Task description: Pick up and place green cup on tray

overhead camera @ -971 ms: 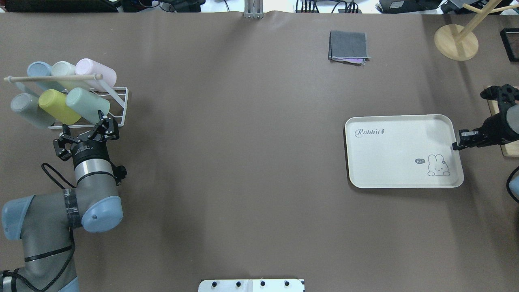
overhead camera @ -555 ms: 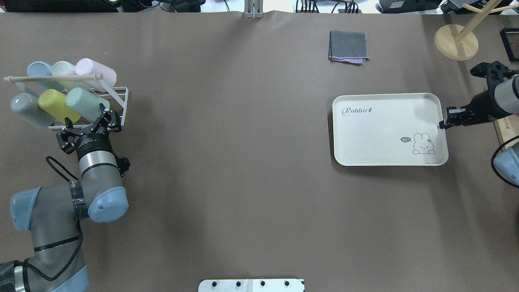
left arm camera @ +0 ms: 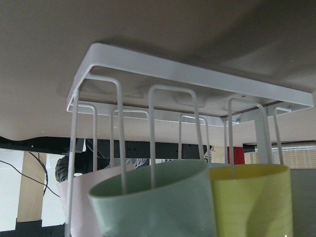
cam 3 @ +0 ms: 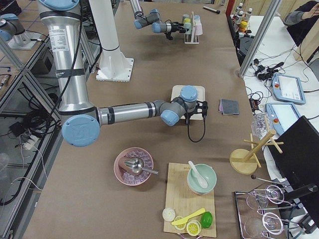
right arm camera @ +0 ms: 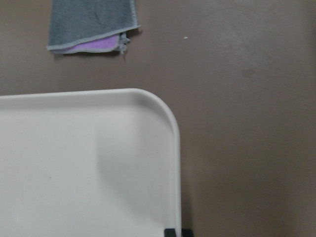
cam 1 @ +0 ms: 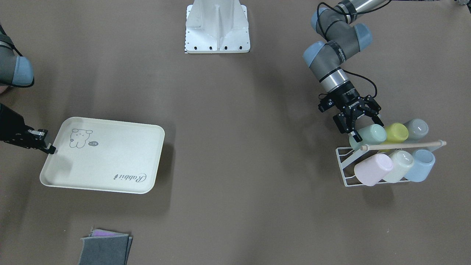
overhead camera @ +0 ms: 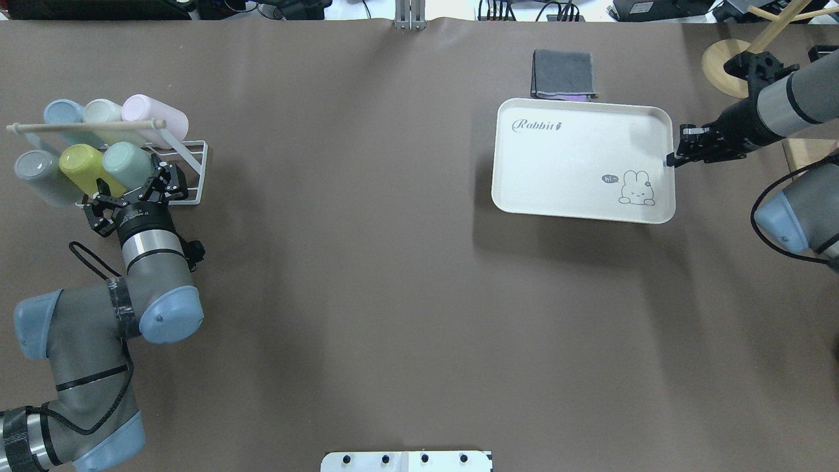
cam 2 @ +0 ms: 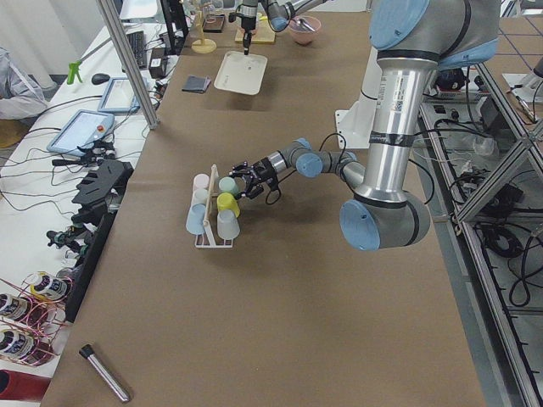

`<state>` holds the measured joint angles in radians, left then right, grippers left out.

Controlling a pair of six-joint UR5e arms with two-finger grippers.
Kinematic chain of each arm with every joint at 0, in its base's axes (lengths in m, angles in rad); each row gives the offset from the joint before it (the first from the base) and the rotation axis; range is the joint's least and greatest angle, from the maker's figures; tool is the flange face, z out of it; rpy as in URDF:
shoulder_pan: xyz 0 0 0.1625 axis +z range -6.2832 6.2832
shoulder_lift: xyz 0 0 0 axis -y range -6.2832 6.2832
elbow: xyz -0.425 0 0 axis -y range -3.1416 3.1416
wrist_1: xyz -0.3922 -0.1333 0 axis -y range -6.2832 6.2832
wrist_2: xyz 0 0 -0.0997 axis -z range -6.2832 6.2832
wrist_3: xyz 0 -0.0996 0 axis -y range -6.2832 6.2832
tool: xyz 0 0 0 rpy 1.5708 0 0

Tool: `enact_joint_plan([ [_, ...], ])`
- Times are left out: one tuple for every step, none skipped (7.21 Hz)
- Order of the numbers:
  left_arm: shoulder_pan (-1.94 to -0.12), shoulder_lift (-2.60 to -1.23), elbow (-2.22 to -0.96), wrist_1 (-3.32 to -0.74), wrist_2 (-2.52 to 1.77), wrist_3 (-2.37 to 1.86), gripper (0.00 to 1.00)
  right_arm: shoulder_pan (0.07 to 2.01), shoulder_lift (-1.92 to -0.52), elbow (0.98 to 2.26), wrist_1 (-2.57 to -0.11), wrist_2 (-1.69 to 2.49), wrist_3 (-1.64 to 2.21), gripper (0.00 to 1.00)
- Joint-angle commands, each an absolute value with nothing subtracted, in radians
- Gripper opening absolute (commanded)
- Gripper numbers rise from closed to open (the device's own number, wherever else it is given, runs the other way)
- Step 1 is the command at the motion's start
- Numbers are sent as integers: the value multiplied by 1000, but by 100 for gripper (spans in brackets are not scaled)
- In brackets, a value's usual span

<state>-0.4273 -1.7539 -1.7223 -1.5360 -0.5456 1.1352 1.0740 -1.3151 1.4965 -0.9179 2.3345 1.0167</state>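
From the front, the left claw (cam 1: pixel 367 130) stands open. Its fingers are spread on either side of the end of the green cup (cam 1: pixel 372 135) that faces the arm. The cup lies on its side in a white wire rack (cam 1: pixel 343 162) at this view's right, with a yellow-green cup (cam 1: pixel 396 131) just beside it. At the left, the right claw (cam 1: pixel 50 149) is clamped on the rim of the tray (cam 1: pixel 110 162).

From overhead, the tray hangs above the surface (overhead camera: pixel 367 262) at the far right. Its shadow falls below it, and its far edge comes just up to a folded grey cloth (overhead camera: pixel 564 65).

The left side view shows the tray small at the far end, off the surface. In the right side view the near arm's joints cover much of the tray.

The left wrist camera has the green cup close under the rack's wires. The right wrist camera shows a tray corner with the cloth beyond it.
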Motion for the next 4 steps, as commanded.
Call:
enact_joint_plan([
  [-442,-1795,-1675,-1539,-546,1135,97,1014,-1206,1439,-916,2339,1031,0],
  [-446,-1798,-1675,-1537,-546,1135,96,987,-1172,1425,-916,2339,1043,0],
  [-449,-1798,-1677,-1537,-546,1137,86,948,-1149,1425,-913,2339,1072,0],
  [-449,-1798,-1678,-1539,-546,1137,71,899,-1132,1431,-913,2336,1080,0],
])
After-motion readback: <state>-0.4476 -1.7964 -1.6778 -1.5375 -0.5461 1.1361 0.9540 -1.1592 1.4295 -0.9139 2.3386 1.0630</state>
